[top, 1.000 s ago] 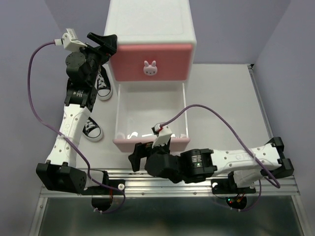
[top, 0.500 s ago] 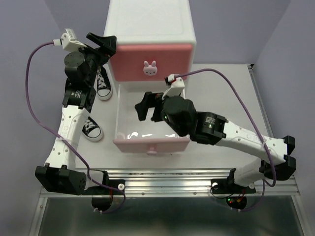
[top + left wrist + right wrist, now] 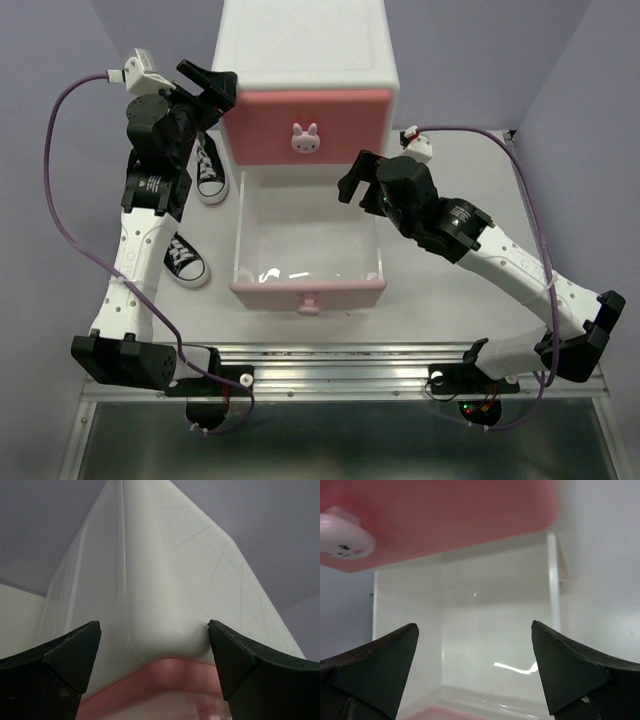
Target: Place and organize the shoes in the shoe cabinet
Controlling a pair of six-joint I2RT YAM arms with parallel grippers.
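Right arm has swung from the near front of the lower drawer [image 3: 308, 290], across it, to the far right. The right fingers [image 3: 355, 178] now hang by the right corner of the upper drawer front [image 3: 300, 112], spread wide and holding nothing. Left fingers [image 3: 205, 85] unchanged at the shoe cabinet's [image 3: 305, 45] top left front corner, spread wide astride it and holding nothing; contact cannot be told.

Count: 1 shoe cabinet, 2 drawers, 2 bunny knobs [image 3: 306, 138], 2 black sneakers.

Black sneakers lie on the counter [image 3: 410, 290] left of the cabinet, one [image 3: 210, 170] beside its front corner and one [image 3: 187, 262] nearer, beside the pulled-out drawer.

Cabinet is a smooth white box with rounded edges. Lower drawer has glossy white walls and a paler pink front. Sneakers have white laces and toe caps.
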